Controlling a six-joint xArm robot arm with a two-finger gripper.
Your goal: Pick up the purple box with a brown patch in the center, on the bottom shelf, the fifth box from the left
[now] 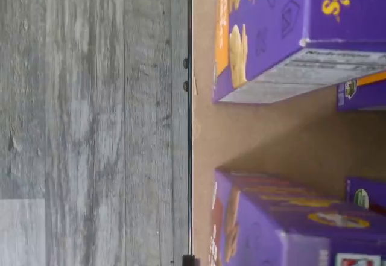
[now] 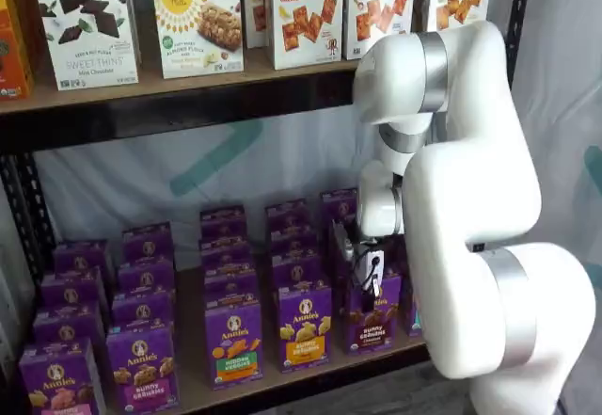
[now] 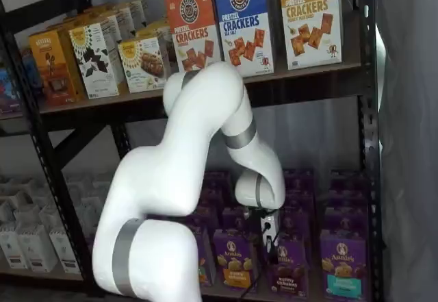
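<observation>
- Purple box point(image 2: 372, 313) with brown bunny crackers stands upright at the front of the bottom shelf point(image 2: 282, 385), not lifted.
- Gripper point(image 2: 365, 279) hangs at the box's 12 o'clock, fingers down near the shelf floor; also low in the other shelf view point(image 3: 268, 237).
- Fingers' spread unreadable; cannot tell whether they grip.
- Left, by my judgement: secure hold, lift, withdraw.
- Yellow-band carton point(image 2: 303, 326) stands close at 9 o'clock.

Wrist view: close over the brown wooden bottom shelf point(image 1: 253, 133), picture turned sideways, grey plank floor point(image 1: 90, 121) beyond its edge.
Shelf views: both front-on from farther back, one angled.
Shared: white jointed robot arm point(image 2: 470, 246) point(image 3: 198, 151), purple cartons.
</observation>
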